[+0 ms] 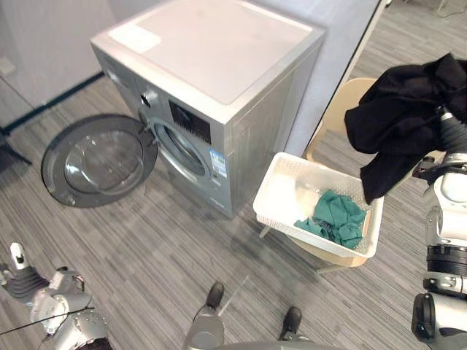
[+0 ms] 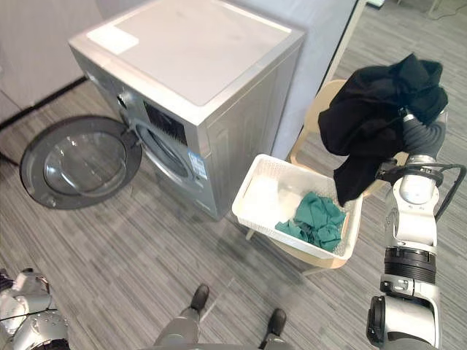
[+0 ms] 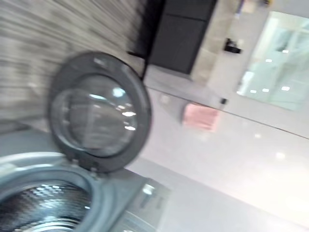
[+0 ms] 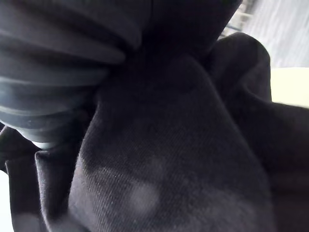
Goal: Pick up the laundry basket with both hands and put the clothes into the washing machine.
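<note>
Hanging over my raised right hand (image 1: 453,133), a black garment (image 1: 403,109) buries it, so I cannot tell what grasp it has. My left hand (image 1: 20,273) sits low by the floor, empty, though whether it is open is unclear. The white laundry basket (image 1: 280,191) rests on a pale chair (image 1: 337,109) just beside the washing machine (image 1: 219,80), green clothes (image 1: 337,217) bunched in one end. The round door (image 1: 95,162) stands wide open.
</note>
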